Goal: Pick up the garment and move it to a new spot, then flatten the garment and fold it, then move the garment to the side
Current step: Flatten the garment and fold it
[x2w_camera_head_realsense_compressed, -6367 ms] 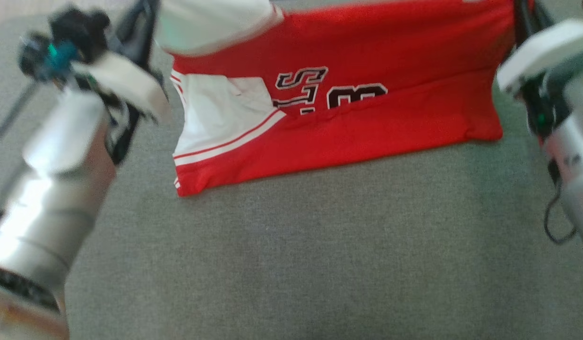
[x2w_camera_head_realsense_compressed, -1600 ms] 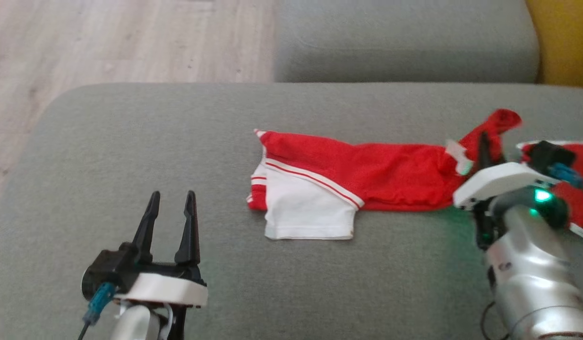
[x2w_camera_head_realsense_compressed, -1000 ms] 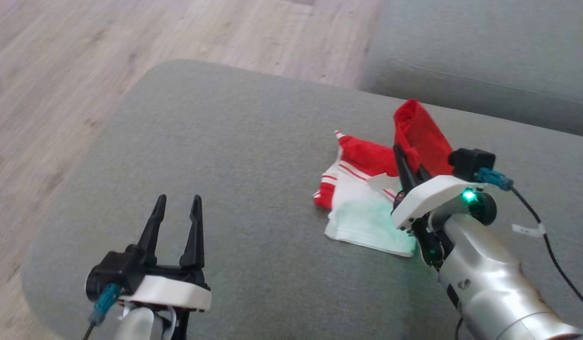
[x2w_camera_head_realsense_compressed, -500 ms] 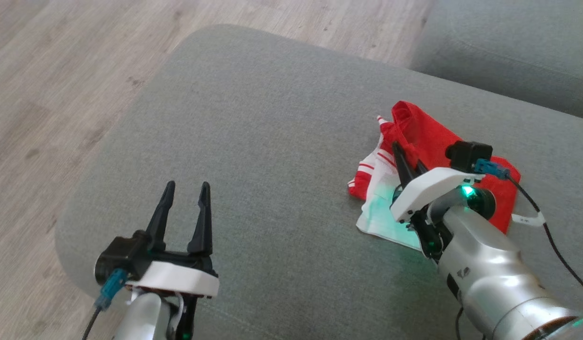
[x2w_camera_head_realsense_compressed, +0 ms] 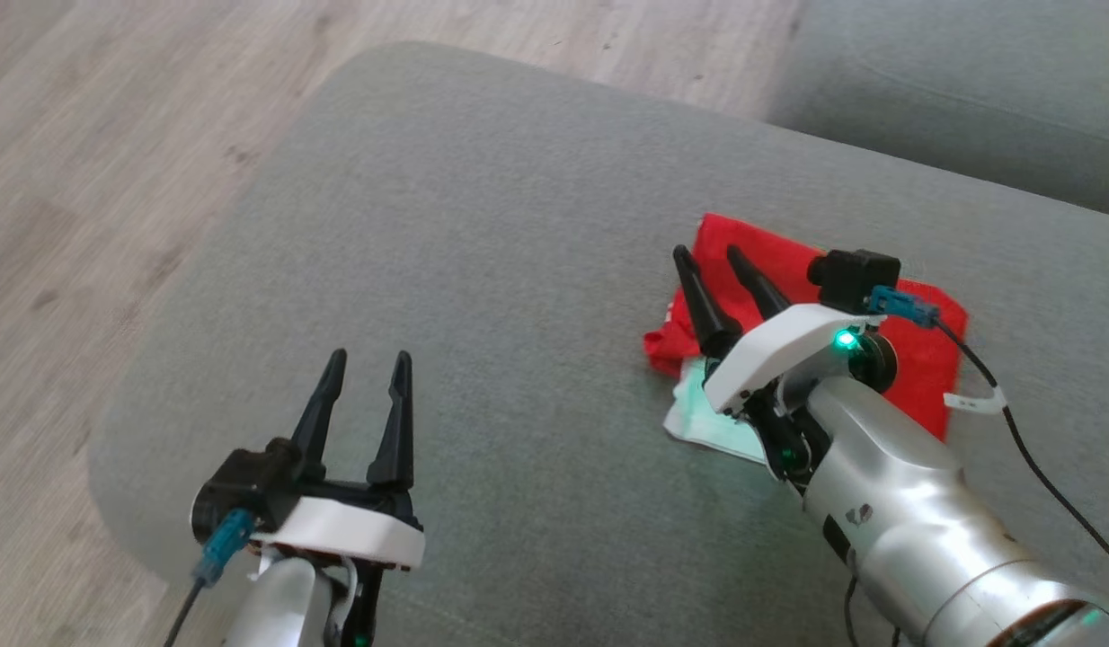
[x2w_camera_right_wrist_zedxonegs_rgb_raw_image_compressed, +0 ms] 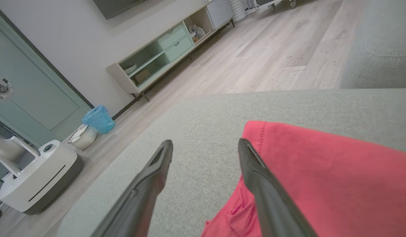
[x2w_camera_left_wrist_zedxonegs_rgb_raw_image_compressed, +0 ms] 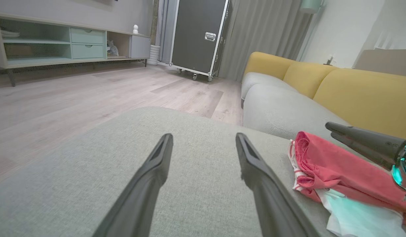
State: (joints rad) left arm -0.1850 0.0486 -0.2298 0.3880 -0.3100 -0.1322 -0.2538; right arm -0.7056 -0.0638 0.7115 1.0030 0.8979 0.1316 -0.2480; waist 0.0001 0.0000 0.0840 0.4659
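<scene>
Right gripper point(x2w_camera_head_realsense_compressed: 706, 254) is sitting with its two long dark fingers spread wide, nothing pinched between them, angled low over the folded red-and-white sports jersey point(x2w_camera_head_realsense_compressed: 923, 359). The bundle lies flat on the grey fabric sofa cushion point(x2w_camera_head_realsense_compressed: 519, 207), directly under that gripper and running back beneath its wrist. From the right wrist camera the red top layer is under the right-hand finger and off to that side, while the left-hand finger hangs over bare cushion, so I'm straddling the jersey's edge rather than centred on it. A white panel pokes out below the wrist, tinted green by the wrist light. The jersey looks compact and layered, so I'd call the fold made and the slide to the side the step left. Left gripper point(x2w_camera_head_realsense_compressed: 369, 357) is also wide apart and empty, well off to the left of the jersey over bare cushion near its front edge. I read that as parked clear so it can't snag the cloth. For the move I'd want a bite through every layer, or the top flap peels open.
</scene>
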